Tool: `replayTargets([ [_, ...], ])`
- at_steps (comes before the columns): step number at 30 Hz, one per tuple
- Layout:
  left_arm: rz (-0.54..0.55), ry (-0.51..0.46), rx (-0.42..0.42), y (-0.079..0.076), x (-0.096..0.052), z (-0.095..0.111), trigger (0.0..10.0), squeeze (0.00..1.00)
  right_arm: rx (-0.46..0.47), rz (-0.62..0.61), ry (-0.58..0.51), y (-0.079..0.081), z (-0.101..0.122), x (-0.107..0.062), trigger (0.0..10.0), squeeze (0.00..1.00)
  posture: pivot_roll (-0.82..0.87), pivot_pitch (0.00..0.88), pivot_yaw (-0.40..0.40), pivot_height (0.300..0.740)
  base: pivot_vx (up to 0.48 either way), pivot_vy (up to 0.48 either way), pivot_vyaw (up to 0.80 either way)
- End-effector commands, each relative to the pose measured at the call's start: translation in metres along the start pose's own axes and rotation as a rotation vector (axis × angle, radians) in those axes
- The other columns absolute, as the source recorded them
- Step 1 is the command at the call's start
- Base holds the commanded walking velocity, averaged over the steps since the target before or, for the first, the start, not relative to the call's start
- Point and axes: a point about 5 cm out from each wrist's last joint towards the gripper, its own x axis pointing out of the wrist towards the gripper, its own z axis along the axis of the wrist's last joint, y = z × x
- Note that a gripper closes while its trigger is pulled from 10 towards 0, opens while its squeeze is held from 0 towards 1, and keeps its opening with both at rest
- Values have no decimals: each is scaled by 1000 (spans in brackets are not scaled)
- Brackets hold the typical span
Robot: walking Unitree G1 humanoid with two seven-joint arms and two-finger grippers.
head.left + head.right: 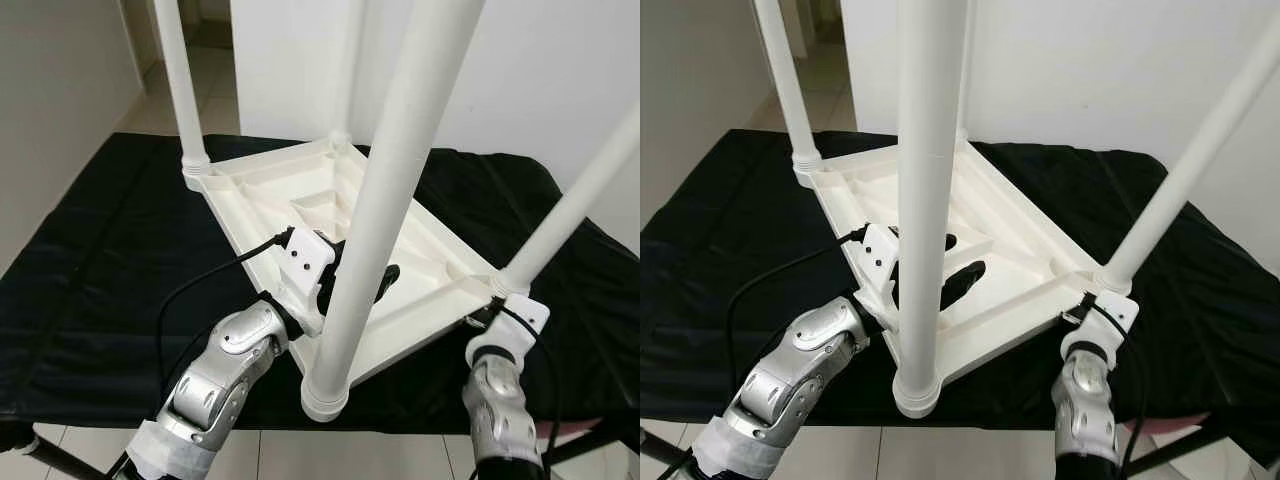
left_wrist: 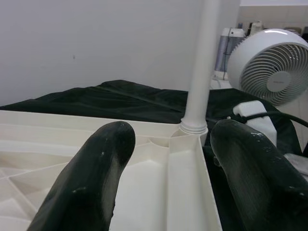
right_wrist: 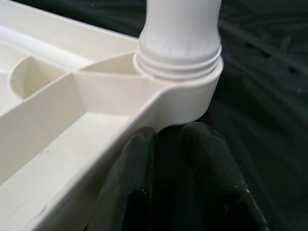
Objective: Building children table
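Upturned children's table [image 1: 330, 215] with four legs fitted; assembly judged nearly complete. Left gripper [image 2: 168, 159] fingers open over the near rim; right gripper [image 3: 168, 159] fingers closed beside the near-right leg socket [image 3: 185, 103]. Next: check legs, flip upright.

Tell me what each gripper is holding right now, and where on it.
Nothing is clamped. The left gripper is open, fingers straddling the upturned tabletop's rim. The right gripper, fingers together, presses against the corner socket below a leg.
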Motion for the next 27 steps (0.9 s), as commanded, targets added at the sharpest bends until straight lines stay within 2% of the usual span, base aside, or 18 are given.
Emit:
replayTargets([
  [1, -257, 56, -11, -18, -1, -9, 10000, 0, 8, 48, 33, 6, -2, 6, 10000, 0, -31, 0, -63, 740, 0, 0, 0],
  [8, -256, 78, -12, -19, -5, -6, 10000, 0, 7, 111, -5, 12, 15, 28, 10000, 0, -31, 0, -55, 740, 0, 0, 0],
  [15, -223, 61, -11, -20, -2, 0, 10000, 0, 18, 193, -15, 34, 25, 42, 10000, 0, -30, 0, -55, 740, 0, 0, 0],
  [20, -213, 57, -17, -21, -1, 2, 10000, 0, 30, 221, -8, 43, 26, 46, 10000, 0, -31, 0, -54, 740, 0, 0, 0],
  [21, -210, 60, -16, -22, 0, 2, 10000, 0, 34, 261, -7, 51, 26, 46, 10000, 0, -31, 0, -50, 740, 0, 0, 0],
  [23, -210, 60, -16, -22, 0, 2, 10000, 0, 34, 261, -7, 51, 26, 46, 10000, 0, -31, 0, -50, 740, 0, 0, 0],
  [24, -203, 62, -13, -22, 2, 2, 10000, 0, 24, 331, -3, 63, 24, 46, 10000, 0, -34, 0, -44, 740, 0, 0, 0],
  [26, -203, 62, -13, -22, 2, 2, 10000, 0, 24, 331, -3, 63, 24, 46, 10000, 0, -34, 0, -44, 740, 0, 0, 0],
  [27, -201, 61, -11, -22, 3, 3, 10000, 0, 19, 370, -7, 68, 23, 45, 10000, 0, -35, 0, -40, 740, 0, 0, 0],
])
